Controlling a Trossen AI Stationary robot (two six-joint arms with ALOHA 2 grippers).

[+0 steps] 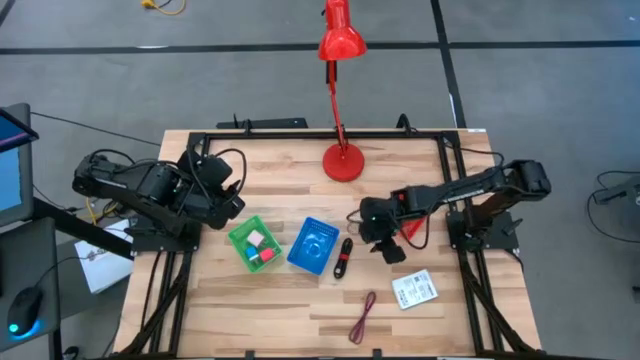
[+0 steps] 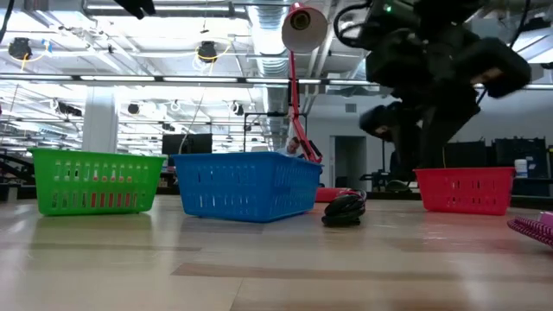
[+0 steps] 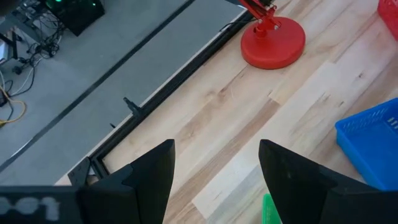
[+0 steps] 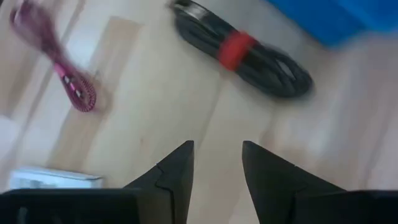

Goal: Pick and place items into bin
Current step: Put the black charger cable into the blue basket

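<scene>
Pale wood table: right gripper partly shut, empty, beside the black coiled cable with red band. We'd grab the floppy, light cable at its band; left gripper spread.

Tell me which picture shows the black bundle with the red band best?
The right wrist view: the black bundle fills it from close up, red band clear, just ahead of the right tool, which is partly shut. The high view shows it small, beside the blue bin. The low view shows a dark lump. The left wrist view misses it.

Bright overhead light, blurred right-wrist view.
</scene>
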